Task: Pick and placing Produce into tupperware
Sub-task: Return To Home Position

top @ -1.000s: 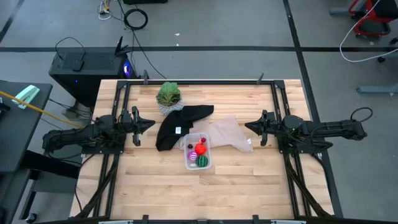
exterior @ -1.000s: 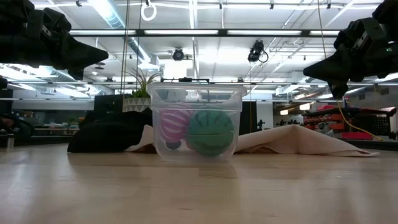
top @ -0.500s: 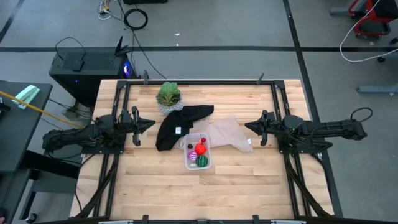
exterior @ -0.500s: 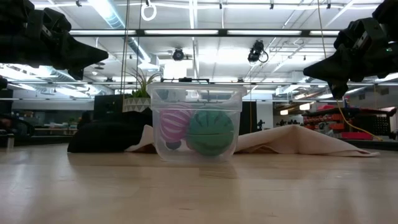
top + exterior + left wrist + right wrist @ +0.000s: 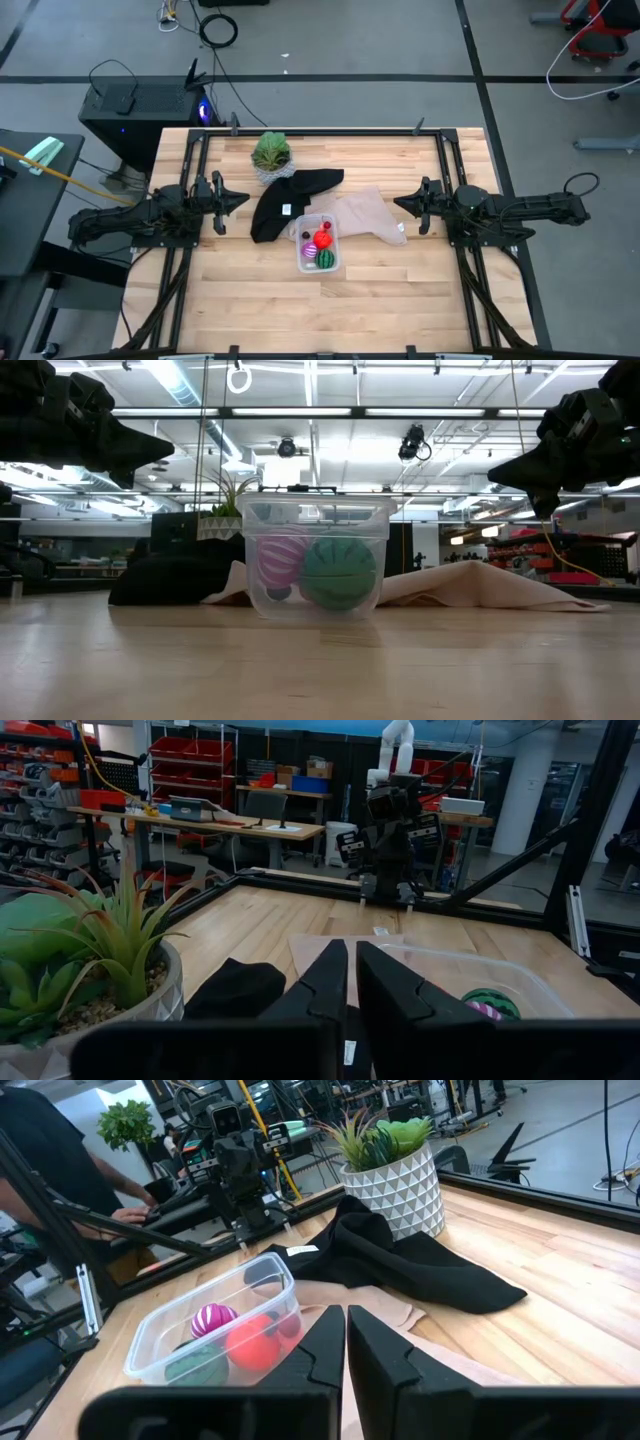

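The clear tupperware tub [image 5: 318, 243] stands on the table's middle, its far end on the beige cloth. Inside lie a red fruit [image 5: 323, 239], a green melon-like fruit [image 5: 326, 259] and a purple-magenta striped fruit [image 5: 282, 559]; the pinkish one I cannot make out. In the right wrist view the tub [image 5: 215, 1330] holds the same fruits. My left gripper [image 5: 240, 197] hovers shut left of the black cloth, raised above the table. My right gripper [image 5: 400, 203] hovers shut right of the beige cloth, also raised. Both are empty.
A black cloth [image 5: 285, 200] and a beige cloth [image 5: 365, 213] lie behind and beside the tub. A leafy green plant in a white pot [image 5: 271, 155] stands at the far middle. A person's arm [image 5: 130, 1208] shows beyond the table's left side. Bare wood lies along the near edge.
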Available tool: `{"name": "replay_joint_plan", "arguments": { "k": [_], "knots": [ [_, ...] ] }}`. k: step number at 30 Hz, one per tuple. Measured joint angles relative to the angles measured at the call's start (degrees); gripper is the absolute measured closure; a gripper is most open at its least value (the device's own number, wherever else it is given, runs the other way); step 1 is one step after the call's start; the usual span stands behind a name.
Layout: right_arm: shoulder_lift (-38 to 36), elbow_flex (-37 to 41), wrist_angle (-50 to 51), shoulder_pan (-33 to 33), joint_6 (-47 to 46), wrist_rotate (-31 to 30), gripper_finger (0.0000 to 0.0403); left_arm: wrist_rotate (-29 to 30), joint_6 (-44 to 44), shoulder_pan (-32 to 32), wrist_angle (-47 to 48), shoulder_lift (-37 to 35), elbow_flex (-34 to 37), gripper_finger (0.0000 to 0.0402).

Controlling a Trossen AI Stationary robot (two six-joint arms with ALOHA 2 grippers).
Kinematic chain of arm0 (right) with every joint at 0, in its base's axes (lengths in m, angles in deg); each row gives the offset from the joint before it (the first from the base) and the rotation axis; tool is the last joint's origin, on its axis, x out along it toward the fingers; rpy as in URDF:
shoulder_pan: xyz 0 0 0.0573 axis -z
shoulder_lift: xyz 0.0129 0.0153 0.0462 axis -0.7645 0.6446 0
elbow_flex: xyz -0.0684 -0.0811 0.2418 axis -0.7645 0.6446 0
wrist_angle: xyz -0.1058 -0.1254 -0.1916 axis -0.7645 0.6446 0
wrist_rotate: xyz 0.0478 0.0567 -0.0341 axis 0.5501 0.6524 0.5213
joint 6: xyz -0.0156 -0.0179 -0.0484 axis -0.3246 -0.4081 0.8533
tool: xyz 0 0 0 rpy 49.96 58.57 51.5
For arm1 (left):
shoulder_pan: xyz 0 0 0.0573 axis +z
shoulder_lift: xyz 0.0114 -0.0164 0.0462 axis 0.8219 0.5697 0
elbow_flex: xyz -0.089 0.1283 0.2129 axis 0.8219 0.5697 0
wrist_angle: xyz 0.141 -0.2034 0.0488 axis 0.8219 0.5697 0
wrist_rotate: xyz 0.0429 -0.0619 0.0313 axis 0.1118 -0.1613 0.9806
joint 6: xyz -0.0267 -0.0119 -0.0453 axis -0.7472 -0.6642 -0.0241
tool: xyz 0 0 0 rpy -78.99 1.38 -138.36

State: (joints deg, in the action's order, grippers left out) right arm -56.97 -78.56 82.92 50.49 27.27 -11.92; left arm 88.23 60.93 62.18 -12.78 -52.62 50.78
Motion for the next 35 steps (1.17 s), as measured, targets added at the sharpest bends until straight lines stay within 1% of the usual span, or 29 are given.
{"name": "replay_joint_plan", "arguments": {
  "k": [7, 18, 29, 35],
  "knots": [
    [0.0, 0.0, 0.0, 0.0, 0.0, 0.0, 0.0380, 0.0, 0.0, 0.0, 0.0, 0.0, 0.0, 0.0378],
    [0.0, 0.0, 0.0, 0.0, 0.0, 0.0, 0.0380, 0.0, 0.0, 0.0, 0.0, 0.0, 0.0, 0.0366],
    [0.0, 0.0, 0.0, 0.0, 0.0, 0.0, 0.0380, 0.0, 0.0, 0.0, 0.0, 0.0, 0.0, 0.0378],
    [0.0, 0.0, 0.0, 0.0, 0.0, 0.0, 0.0380, 0.0, 0.0, 0.0, 0.0, 0.0, 0.0, 0.0373]
  ]
}}
